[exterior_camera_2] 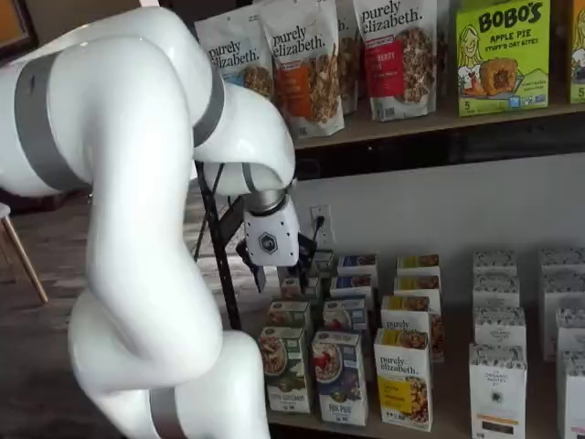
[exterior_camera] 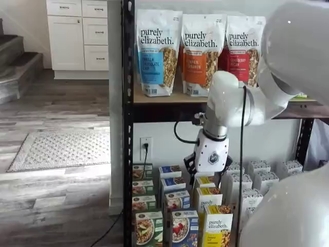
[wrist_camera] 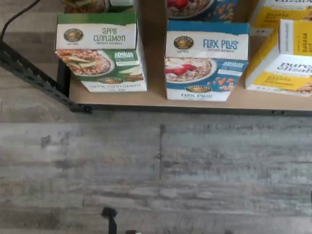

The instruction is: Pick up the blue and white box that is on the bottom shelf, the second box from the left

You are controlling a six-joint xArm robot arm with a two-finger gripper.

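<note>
Blue below and white above, the tall cardboard "Flax Plus" cereal box stands upright at the front edge of the tan board of the bottom shelf, its face showing a bowl of flakes with red berries and a round green logo; in both shelf views it heads a row of like boxes; just beside it on one side stands the green-fronted "Apple Cinnamon" cereal box, and on the other the yellow and white "purely elizabeth" box, none of them touching in the wrist view; the white-bodied gripper hangs from the white arm above and behind the front row, well apart from the blue and white box; its black fingers are seen against the boxes, spread apart; grey wood-plank floor lies before the shelf.
</note>
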